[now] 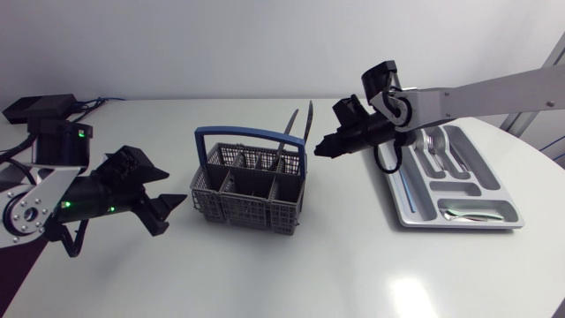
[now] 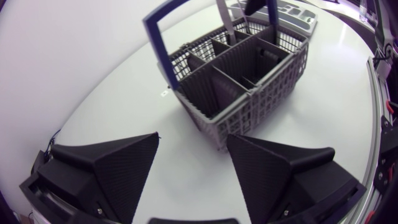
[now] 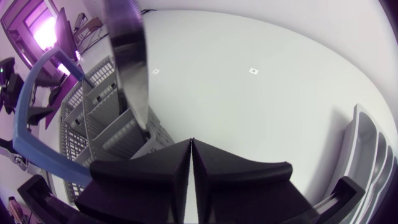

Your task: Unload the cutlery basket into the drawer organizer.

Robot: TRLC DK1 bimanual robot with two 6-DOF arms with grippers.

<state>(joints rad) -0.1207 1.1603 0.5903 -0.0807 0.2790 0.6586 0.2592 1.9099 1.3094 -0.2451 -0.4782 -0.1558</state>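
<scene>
Two long steel utensils lean in a rear compartment of the cutlery basket on the worktop, stiff, light, probably slippery, best pinched near their exposed tops, just beside the right gripper, fingers pressed together, while the left gripper waits with fingers spread

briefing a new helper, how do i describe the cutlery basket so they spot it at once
On the white table, look at the middle. The cutlery basket is the grey mesh box with a blue arched handle over it; the drawer organizer beside it is a flat silver tray with no handle.
</scene>
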